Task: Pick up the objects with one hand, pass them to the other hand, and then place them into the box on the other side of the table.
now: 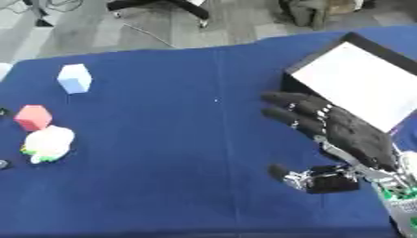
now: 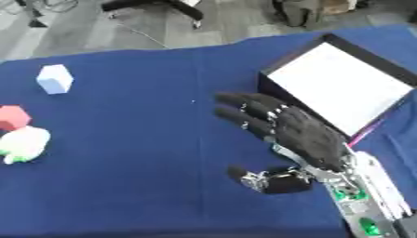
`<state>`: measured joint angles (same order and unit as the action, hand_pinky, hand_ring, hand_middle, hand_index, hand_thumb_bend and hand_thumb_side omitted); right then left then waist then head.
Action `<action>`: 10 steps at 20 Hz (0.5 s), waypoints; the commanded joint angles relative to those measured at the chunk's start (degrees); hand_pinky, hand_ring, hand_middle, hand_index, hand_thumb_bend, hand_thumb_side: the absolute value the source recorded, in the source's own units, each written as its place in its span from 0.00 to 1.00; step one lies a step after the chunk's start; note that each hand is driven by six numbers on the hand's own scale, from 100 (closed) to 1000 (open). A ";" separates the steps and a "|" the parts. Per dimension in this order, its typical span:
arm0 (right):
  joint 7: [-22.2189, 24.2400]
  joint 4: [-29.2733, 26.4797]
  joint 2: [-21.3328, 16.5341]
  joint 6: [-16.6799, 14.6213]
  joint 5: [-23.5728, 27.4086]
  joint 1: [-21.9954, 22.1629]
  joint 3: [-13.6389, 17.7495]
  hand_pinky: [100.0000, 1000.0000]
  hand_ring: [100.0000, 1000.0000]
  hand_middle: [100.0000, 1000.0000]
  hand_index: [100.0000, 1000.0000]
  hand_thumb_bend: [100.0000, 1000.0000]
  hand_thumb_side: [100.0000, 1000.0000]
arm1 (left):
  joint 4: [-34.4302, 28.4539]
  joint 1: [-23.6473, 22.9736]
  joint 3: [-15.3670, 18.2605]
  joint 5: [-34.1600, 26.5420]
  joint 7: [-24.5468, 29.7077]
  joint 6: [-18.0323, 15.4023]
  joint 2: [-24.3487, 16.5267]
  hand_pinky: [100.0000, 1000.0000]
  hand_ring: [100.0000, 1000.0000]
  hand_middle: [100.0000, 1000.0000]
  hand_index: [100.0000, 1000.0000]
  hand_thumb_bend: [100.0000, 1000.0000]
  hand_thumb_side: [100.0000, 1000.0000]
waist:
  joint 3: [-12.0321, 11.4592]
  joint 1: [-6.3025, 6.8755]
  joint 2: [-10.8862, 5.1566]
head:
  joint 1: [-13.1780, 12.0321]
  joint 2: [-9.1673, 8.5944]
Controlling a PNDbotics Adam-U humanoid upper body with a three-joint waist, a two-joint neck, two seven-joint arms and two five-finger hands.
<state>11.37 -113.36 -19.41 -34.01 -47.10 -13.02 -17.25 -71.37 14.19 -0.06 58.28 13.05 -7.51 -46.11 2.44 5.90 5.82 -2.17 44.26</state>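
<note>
A blue cloth is covering the surface (image 1: 179,139), with grey floor and a chair base (image 1: 163,7) showing beyond its far edge. Lying at the left are a pale blue block (image 1: 74,78), a red cube (image 1: 32,116) and a white-and-green plush toy (image 1: 47,143) just beside it. The right robot hand (image 1: 346,132) is hovering with fingers spread wide, holding nothing, beside the black box (image 1: 358,79) whose white inside is showing nothing.

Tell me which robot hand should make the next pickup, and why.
Left, probably. The blue block, red block and white toy all lie at the table's left edge. The right robot hand, the only one showing clearly, hangs open far across the table beside the box.
</note>
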 commanded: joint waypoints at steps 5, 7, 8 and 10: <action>0.22 -1.23 -0.37 0.05 0.56 -0.45 0.12 0.89 0.96 0.99 1.00 0.24 0.15 | 5.12 2.98 -0.37 1.38 -3.53 -0.39 0.91 0.78 0.70 0.63 0.83 0.57 0.22 | 0.22 -0.21 -0.57 | 0.11 -0.15; 0.25 -1.23 -0.30 0.04 0.61 -0.46 0.12 0.89 0.96 0.99 1.00 0.24 0.15 | 5.70 3.41 -0.64 1.83 -4.58 -0.21 1.62 0.77 0.69 0.63 0.82 0.56 0.22 | 0.30 -0.29 -0.54 | 0.13 -0.15; 0.26 -1.23 -0.28 0.04 0.63 -0.46 0.12 0.89 0.96 0.99 1.00 0.24 0.15 | 6.01 3.60 -0.73 2.10 -5.08 -0.04 1.96 0.77 0.69 0.62 0.82 0.55 0.22 | 0.35 -0.34 -0.53 | 0.11 -0.15; 0.25 -1.23 -0.24 0.04 0.64 -0.46 0.15 0.89 0.96 0.99 1.00 0.24 0.15 | 6.67 3.91 -0.94 2.74 -5.83 0.32 2.60 0.77 0.68 0.62 0.82 0.54 0.22 | 0.43 -0.42 -0.52 | 0.06 -0.15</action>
<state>11.50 -113.36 -19.38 -33.93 -46.78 -13.04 -17.36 -64.78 17.24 -1.20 60.43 7.93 -7.38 -42.09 2.86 5.54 5.83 -2.13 44.26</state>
